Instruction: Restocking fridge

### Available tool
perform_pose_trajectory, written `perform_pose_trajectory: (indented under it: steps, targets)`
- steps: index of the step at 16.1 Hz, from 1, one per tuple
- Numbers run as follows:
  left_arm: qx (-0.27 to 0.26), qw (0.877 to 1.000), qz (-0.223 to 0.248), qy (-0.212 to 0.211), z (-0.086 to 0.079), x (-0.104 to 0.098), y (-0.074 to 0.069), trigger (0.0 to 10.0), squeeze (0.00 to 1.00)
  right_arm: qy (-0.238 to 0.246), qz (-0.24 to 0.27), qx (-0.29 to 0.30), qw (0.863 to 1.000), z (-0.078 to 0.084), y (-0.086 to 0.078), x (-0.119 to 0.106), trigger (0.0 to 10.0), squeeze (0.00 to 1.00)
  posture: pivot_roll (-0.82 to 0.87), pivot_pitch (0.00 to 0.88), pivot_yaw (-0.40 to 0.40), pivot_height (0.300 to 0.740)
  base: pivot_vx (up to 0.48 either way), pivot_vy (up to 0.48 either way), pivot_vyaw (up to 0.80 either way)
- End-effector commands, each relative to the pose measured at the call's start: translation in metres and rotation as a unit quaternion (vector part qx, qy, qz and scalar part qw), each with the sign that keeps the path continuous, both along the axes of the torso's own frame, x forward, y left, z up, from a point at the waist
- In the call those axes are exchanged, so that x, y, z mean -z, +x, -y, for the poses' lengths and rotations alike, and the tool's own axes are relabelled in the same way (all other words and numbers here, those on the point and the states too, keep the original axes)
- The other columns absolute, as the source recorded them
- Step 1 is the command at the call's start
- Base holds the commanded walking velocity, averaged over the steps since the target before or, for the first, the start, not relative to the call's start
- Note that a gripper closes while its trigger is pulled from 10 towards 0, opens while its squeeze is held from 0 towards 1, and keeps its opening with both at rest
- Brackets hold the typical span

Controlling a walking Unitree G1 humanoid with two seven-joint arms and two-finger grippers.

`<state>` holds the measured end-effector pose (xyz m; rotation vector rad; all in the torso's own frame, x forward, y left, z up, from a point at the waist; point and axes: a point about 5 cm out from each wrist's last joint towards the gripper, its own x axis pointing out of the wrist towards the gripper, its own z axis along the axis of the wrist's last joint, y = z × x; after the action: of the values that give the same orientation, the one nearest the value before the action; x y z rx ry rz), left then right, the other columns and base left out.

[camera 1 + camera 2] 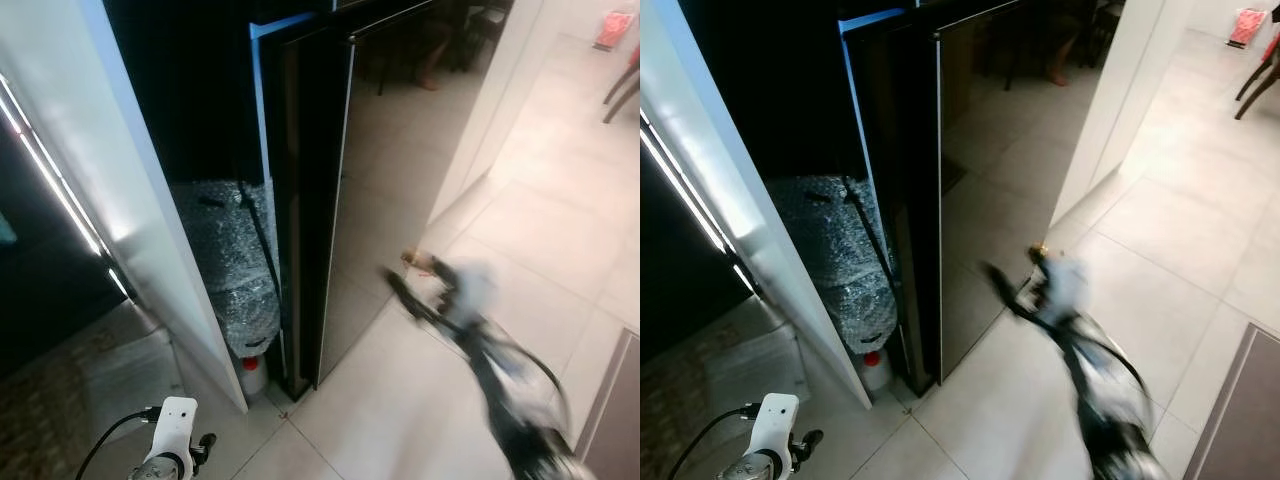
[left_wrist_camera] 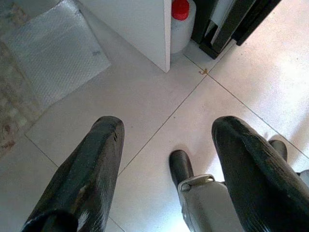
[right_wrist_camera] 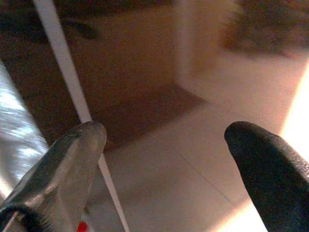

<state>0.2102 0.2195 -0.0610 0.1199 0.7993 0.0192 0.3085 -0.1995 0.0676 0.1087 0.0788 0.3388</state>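
Note:
The fridge (image 1: 345, 190) is tall, black and glossy, with a blue-taped edge; it reflects the tiled floor. My right gripper (image 1: 405, 275) is blurred with motion, low in front of the glossy door face and to its right. In the right wrist view its fingers (image 3: 77, 150) stand wide open with nothing between them, facing the dark door. My left gripper (image 2: 164, 130) hangs low at my left side, open and empty over the floor tiles.
A bubble-wrapped bundle (image 1: 235, 270) is wedged between the fridge and a white wall panel (image 1: 130, 200). Below it stands a white bottle with a red cap (image 1: 253, 374). A bubble-wrap sheet (image 2: 53, 48) lies on the floor. Chair legs (image 1: 620, 90) show at far right.

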Motion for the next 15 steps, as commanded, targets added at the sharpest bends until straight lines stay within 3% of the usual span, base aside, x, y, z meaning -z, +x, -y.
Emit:
perform_pose_trajectory:
  steps: [1, 2, 4, 5, 6, 7, 8, 10, 11, 15]
  targets:
    - [-0.003, 1.000, -0.007, 0.000, -0.001, 0.002, -0.003, 10.0, 0.00, 0.008, -0.072, 0.099, 0.992, 0.027, -0.018, 0.031, 10.0, 0.00, -0.06, 0.072, -0.034, 0.740, 0.000, 0.000, 0.00]
    - [-0.004, 1.000, -0.007, 0.000, -0.001, 0.002, -0.003, 10.0, 0.00, -0.001, -0.122, 0.136, 0.983, 0.036, -0.031, 0.052, 10.0, 0.00, -0.06, 0.074, -0.036, 0.740, 0.000, 0.000, 0.00]
    - [-0.006, 1.000, -0.005, 0.000, -0.001, 0.001, -0.002, 10.0, 0.00, -0.022, -0.259, 0.216, 0.941, 0.051, -0.078, 0.101, 10.0, 0.00, -0.06, 0.076, -0.038, 0.740, 0.000, 0.000, 0.00]
    - [-0.006, 1.000, -0.004, 0.001, -0.001, 0.001, -0.002, 10.0, 0.00, -0.042, -0.356, 0.241, 0.902, 0.050, -0.119, 0.131, 10.0, 0.00, -0.06, 0.076, -0.034, 0.740, 0.000, 0.000, 0.00]
    - [-0.006, 1.000, -0.004, 0.001, -0.001, 0.001, -0.001, 10.0, 0.00, -0.055, -0.422, 0.246, 0.871, 0.043, -0.150, 0.150, 10.0, 0.00, -0.05, 0.077, -0.027, 0.740, 0.000, 0.000, 0.00]
    - [-0.006, 1.000, -0.005, 0.002, -0.002, 0.001, -0.001, 10.0, 0.00, -0.061, -0.461, 0.242, 0.852, 0.036, -0.167, 0.160, 10.0, 0.00, -0.04, 0.076, -0.024, 0.740, 0.000, 0.000, 0.00]
    - [-0.003, 1.000, -0.008, 0.004, -0.002, 0.000, -0.001, 10.0, 0.00, -0.061, -0.481, 0.234, 0.843, 0.027, -0.176, 0.165, 10.0, 0.00, -0.03, 0.078, -0.023, 0.740, 0.000, 0.000, 0.00]
    - [-0.004, 1.000, -0.013, 0.008, -0.006, 0.000, -0.001, 10.0, 0.00, -0.057, -0.470, 0.194, 0.859, -0.002, -0.161, 0.165, 10.0, 0.00, -0.04, 0.082, -0.016, 0.740, 0.000, 0.000, 0.00]
    - [-0.001, 1.000, -0.015, 0.010, -0.007, 0.000, -0.001, 10.0, 0.00, -0.061, -0.469, 0.182, 0.862, -0.008, -0.158, 0.165, 10.0, 0.00, -0.03, 0.082, -0.019, 0.740, 0.000, 0.000, 0.00]
    - [-0.024, 1.000, -0.018, 0.004, -0.007, 0.001, -0.003, 10.0, 0.00, -0.068, -0.457, 0.164, 0.872, -0.016, -0.144, 0.161, 10.0, 0.00, -0.01, 0.068, -0.050, 0.740, 0.000, 0.000, 0.00]
